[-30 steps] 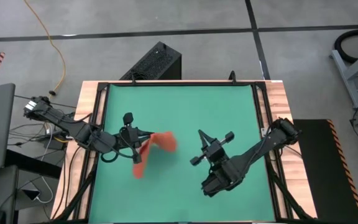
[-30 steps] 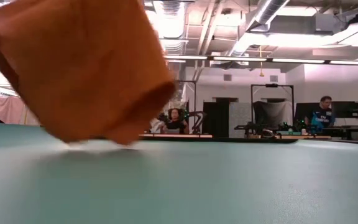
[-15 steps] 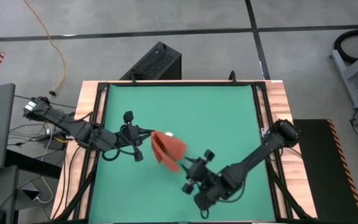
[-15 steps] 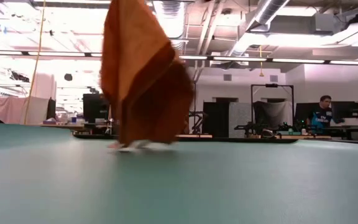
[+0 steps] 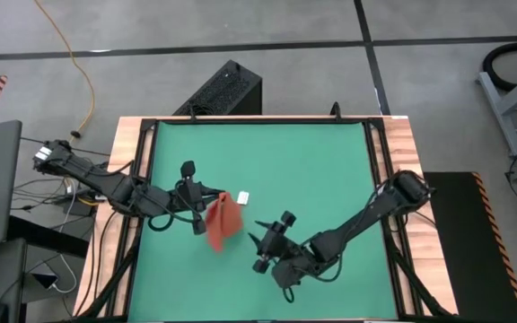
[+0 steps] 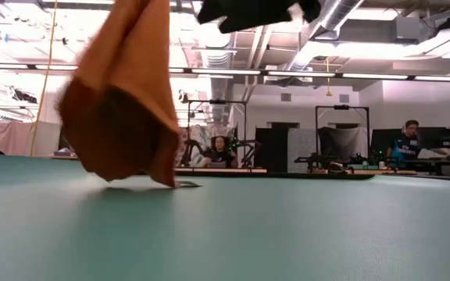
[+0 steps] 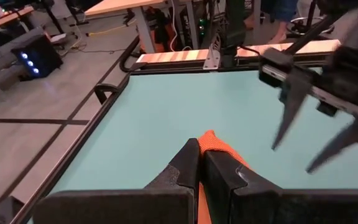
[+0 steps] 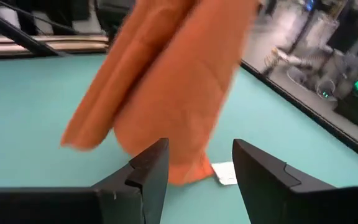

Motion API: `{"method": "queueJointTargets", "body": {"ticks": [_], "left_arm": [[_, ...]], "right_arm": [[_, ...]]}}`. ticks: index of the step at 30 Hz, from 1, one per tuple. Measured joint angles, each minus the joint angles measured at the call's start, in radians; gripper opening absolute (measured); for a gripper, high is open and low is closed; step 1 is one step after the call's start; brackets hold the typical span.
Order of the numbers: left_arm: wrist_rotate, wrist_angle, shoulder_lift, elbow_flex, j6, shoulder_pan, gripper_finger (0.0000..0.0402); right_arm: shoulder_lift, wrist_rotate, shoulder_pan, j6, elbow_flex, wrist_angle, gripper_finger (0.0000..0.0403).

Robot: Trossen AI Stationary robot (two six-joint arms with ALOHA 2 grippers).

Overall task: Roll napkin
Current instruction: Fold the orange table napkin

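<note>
The table (image 5: 330,161) has a flat green top with a black rail around it and wooden strips along both sides. It stands on a gray floor, where a black box (image 5: 223,90) sits just past the far edge and a yellow cable (image 5: 79,67) runs across the floor. Looking level across the table, a big bright room shows, with ceiling pipes, desks and two people sitting far back. The left gripper (image 5: 206,193) is over the left half of the green top, and its jaws are pinched shut on the top of the napkin (image 5: 223,222). The orange-red napkin hangs down from it in a loose fold, and its low edge touches the green top, with its small white tag (image 5: 242,197) showing just beside it. The right gripper (image 5: 260,242) is near the napkin, on its right side, with its jaws about half open and holding nothing. The far end of the green top is bare, well apart from both arms.
</note>
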Motion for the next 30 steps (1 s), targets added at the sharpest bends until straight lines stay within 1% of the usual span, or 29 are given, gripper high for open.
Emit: {"method": "queueJointTargets", "body": {"ticks": [4, 8, 12, 17, 20, 22, 26, 27, 30], "left_arm": [[0.009, 0.008, 0.0, 0.0, -0.021, 0.023, 0.0], [0.009, 0.01, 0.0, 0.0, -0.062, 0.051, 0.0], [0.009, 0.02, 0.002, 0.0, -0.094, 0.081, 0.0], [0.016, 0.031, 0.015, 0.0, -0.096, 0.111, 0.0], [0.025, 0.026, 0.016, 0.0, -0.098, 0.127, 0.0], [0.044, 0.036, 0.016, 0.0, -0.105, 0.138, 0.0], [0.108, 0.07, 0.016, 0.0, -0.105, 0.148, 0.0], [0.119, 0.081, 0.016, 0.0, -0.101, 0.149, 0.0], [0.134, 0.099, 0.016, 0.0, -0.1, 0.149, 0.0]], "right_arm": [[0.066, -0.006, -0.008, -0.115, -0.001, 0.108, 0.019], [0.121, -0.005, -0.014, -0.142, 0.014, 0.127, 0.0185], [0.123, -0.003, -0.016, -0.172, 0.018, 0.135, 0.0184], [0.124, 0.025, -0.013, -0.22, 0.016, 0.135, 0.0184], [0.124, 0.031, -0.013, -0.222, 0.016, 0.113, 0.0184], [0.124, 0.057, -0.012, -0.223, 0.016, 0.09, 0.0184], [0.124, 0.159, -0.017, -0.217, 0.016, 0.072, 0.0184], [0.124, 0.173, -0.022, -0.217, 0.016, 0.072, 0.0184], [0.124, 0.169, -0.04, -0.208, 0.016, 0.077, 0.0184]]}}
